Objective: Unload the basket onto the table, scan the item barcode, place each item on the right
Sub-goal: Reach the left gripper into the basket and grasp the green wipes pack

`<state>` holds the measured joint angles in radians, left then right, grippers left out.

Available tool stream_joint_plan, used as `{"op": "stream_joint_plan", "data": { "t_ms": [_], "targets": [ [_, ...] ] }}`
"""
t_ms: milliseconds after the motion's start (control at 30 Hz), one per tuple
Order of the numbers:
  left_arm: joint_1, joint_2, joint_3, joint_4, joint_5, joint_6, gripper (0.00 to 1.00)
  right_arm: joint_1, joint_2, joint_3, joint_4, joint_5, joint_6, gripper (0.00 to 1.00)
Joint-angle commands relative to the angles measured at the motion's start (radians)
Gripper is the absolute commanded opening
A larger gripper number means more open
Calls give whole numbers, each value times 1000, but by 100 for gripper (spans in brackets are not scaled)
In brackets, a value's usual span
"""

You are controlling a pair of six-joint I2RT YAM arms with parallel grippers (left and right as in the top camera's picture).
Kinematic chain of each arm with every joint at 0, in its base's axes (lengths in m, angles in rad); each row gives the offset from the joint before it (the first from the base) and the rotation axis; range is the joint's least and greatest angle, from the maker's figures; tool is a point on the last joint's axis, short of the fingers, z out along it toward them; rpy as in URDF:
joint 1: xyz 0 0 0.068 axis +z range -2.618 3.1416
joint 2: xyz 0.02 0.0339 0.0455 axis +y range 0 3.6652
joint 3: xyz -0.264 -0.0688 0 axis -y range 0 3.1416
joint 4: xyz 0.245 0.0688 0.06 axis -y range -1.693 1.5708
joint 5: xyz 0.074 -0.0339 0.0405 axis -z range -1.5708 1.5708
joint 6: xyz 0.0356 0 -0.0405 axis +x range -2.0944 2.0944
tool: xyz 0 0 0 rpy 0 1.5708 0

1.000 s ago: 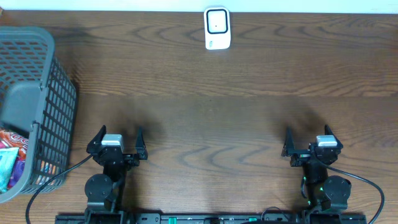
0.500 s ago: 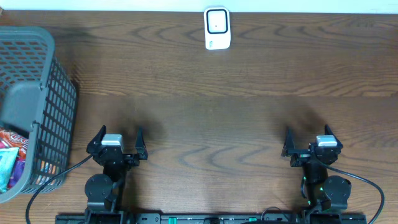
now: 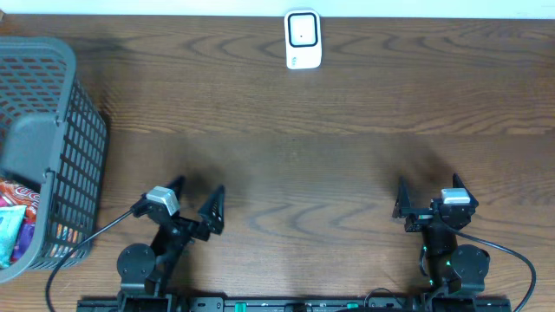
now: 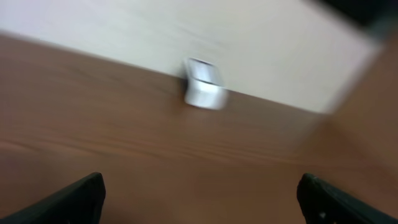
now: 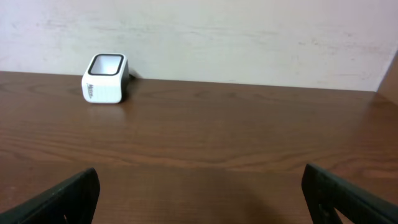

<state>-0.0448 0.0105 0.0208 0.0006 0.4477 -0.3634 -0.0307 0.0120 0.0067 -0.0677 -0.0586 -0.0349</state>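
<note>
The left gripper [image 3: 196, 195] and right gripper [image 3: 427, 184] gape wide, empty; items [image 3: 13, 227] lie in the basket [image 3: 87, 130], far left; scanner [image 3: 303, 39] at the far edge. The left should enter from above and take one item only.

Basket [image 3: 82, 156] runs off the overhead view's left edge, so its full outline is lost. Packets [image 3: 12, 227] inside show only as coloured scraps at that edge (can't tell what they are). Left wrist view is smeared all over: scanner [image 4: 204, 91] is a white blob and the counter [image 4: 124, 155] grain is gone. Both wrist views cut the jaws at the bottom edge, leaving just dark tips in the corners. Scanner markings are too small to read from the right wrist. Mounting rail [image 3: 277, 305] is sliced by the overhead's bottom edge.
</note>
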Motion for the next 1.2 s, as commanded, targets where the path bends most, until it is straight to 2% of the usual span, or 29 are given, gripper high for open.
{"op": "stream_joint_plan", "data": {
  "t_ms": [0,67,167,233,267,400,500,600,733,767,833,900,967,1033,1100,1167],
  "targets": [
    [5,-6,-16,-3,241,-267,98,-11,-7,-1,-4,-3,-11,99],
    [4,-6,-16,124,241,-323,98,-11,-7,-1,-4,-3,-11,99],
    [5,-6,-16,470,237,-349,98,-11,-7,-1,-4,-3,-11,99],
    [5,-6,-9,683,169,-350,98,-11,-7,-1,-4,-3,-11,99],
    [5,-6,4,740,115,-350,98,-11,-7,-1,-4,-3,-11,99],
    [5,29,120,732,-63,-326,98,-11,-7,-1,-4,-3,-11,99],
    [5,131,261,687,-120,-159,98,-11,-7,-1,-4,-3,-11,99],
    [5,289,451,568,-326,26,98,-11,-7,-1,-4,-3,-11,99],
    [6,558,753,369,-972,132,98,-11,-7,-1,-4,-3,-11,99],
    [13,634,841,322,-1091,212,98,-11,-7,-1,-4,-3,-11,99],
    [38,788,1039,195,-1196,386,98,-11,-7,-1,-4,-3,-11,99],
    [76,933,1258,-19,-1214,478,98,-11,-7,-1,-4,-3,-11,99],
    [137,1068,1475,-255,-1327,433,98,-11,-7,-1,-4,-3,-11,99],
    [222,1186,1661,-488,-1407,307,97,-11,-7,-1,-4,-3,-11,99],
    [320,1280,1807,-713,-1368,179,98,-11,-7,-1,-4,-3,-11,99],
    [393,1326,1867,-884,-1215,102,98,-11,-7,-1,-4,-3,-11,99]
  ]
}}
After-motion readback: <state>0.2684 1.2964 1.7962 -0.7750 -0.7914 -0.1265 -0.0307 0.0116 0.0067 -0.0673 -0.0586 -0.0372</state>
